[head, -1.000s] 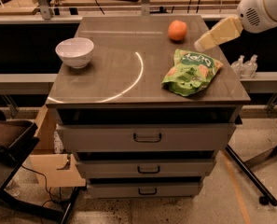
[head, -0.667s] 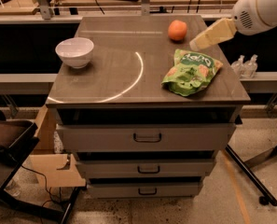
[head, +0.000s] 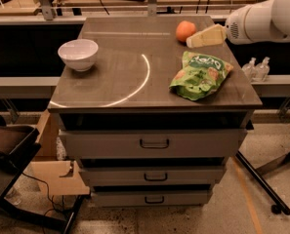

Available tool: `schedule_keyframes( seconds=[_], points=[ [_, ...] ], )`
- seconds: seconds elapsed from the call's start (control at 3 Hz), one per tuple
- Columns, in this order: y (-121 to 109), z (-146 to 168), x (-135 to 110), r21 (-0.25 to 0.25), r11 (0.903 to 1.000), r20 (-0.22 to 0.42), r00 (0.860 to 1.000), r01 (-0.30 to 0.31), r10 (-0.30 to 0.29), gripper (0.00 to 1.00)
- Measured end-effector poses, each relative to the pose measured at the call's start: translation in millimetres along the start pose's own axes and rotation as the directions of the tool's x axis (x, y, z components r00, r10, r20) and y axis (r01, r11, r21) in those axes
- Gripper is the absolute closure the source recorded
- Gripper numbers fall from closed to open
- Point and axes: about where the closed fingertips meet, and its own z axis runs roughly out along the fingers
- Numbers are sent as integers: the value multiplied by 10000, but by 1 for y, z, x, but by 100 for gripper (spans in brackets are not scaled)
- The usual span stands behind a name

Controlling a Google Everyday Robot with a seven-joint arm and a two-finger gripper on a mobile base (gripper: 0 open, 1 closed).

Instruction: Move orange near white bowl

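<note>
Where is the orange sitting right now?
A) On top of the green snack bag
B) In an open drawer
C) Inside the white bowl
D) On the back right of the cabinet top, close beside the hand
D: the orange rests on the back right of the cabinet top. The hand is close beside it, the green snack bag lies nearer the front, and the white bowl is far off on the left.

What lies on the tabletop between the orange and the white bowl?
Only bare tabletop, in the camera view. The claw is beside the orange, on its side away from the white bowl.
</note>
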Motion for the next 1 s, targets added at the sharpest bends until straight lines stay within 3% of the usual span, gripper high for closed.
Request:
schedule_keyframes(
  seconds=[0.67,1.0],
  points=[
    [-25,64,-8,-9,9932,1172,9864,-1163,1156,0],
    [-33,92,-17,-446,9876,1529,9759,-1505,1556,0]
  ],
)
